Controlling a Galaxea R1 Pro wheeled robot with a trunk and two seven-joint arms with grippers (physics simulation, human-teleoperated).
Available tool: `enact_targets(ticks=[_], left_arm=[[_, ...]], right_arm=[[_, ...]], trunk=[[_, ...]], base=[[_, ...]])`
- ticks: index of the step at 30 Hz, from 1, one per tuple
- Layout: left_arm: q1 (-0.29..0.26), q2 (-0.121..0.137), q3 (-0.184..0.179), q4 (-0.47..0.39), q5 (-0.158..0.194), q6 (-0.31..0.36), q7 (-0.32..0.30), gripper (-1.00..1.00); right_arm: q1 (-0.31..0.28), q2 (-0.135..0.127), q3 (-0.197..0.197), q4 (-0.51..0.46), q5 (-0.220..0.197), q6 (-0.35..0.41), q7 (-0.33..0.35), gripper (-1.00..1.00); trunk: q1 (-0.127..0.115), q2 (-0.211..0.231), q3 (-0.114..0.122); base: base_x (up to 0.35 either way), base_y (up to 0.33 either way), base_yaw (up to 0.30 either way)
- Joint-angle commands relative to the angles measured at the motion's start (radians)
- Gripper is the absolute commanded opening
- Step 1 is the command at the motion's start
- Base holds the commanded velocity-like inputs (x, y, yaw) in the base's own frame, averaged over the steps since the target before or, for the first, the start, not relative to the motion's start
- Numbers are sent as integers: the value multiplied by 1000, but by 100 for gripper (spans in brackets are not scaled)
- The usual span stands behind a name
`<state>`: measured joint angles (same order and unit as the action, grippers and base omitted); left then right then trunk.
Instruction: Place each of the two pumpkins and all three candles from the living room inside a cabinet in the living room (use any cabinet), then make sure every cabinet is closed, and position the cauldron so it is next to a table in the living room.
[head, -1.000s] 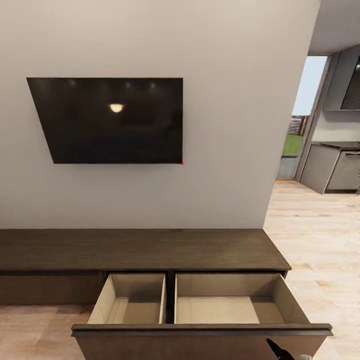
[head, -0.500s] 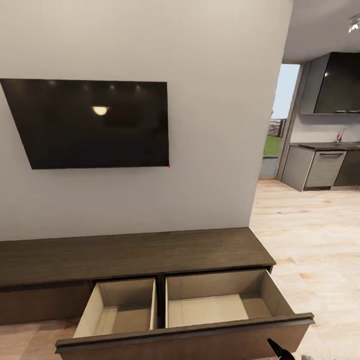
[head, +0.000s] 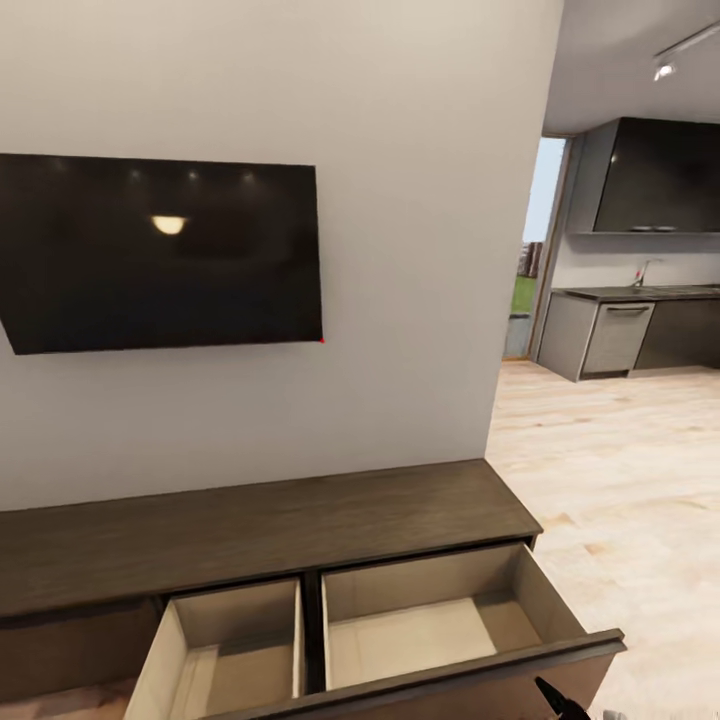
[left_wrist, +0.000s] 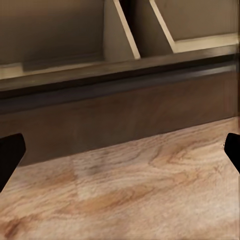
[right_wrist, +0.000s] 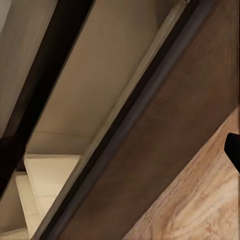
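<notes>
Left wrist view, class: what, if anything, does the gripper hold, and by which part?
Nothing. The left gripper has its fingertips wide apart over bare floor, before the cabinet.

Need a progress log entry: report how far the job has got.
Done: the long dark-brown wooden cabinet has its wide drawer pulled open. In hand: nothing; the left gripper is open over the floor. Left: both pale beige compartments look empty, so pumpkins, candles, closing and cauldron remain.

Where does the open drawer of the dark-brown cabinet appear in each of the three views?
Head view: open drawer at bottom centre-right.
Left wrist view: its beige compartments across the top.
Right wrist view: beige interior running diagonally.
Shared landmark: the dark drawer front above the wood floor.
</notes>
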<state>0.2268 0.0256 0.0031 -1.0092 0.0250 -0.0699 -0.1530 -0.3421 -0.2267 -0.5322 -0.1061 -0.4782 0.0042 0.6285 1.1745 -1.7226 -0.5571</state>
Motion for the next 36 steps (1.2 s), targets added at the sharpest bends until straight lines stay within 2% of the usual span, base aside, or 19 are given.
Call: enact_targets(ticks=[1, 27, 36], left_arm=[[0, 0, 0, 0, 3, -2, -3, 100], [0, 0, 0, 3, 3, -7, -3, 100], [0, 0, 0, 3, 3, -7, -3, 100]], right_arm=[[-1, 0, 3, 2, -8, 0, 3, 100], [0, -1, 1, 2, -9, 0, 4, 100], [0, -2, -2, 2, -12, 3, 4, 100]], trunk=[[0, 0, 0], [0, 0, 29], [0, 0, 29]], base=[[16, 10, -215], [1, 1, -219], [0, 0, -43]])
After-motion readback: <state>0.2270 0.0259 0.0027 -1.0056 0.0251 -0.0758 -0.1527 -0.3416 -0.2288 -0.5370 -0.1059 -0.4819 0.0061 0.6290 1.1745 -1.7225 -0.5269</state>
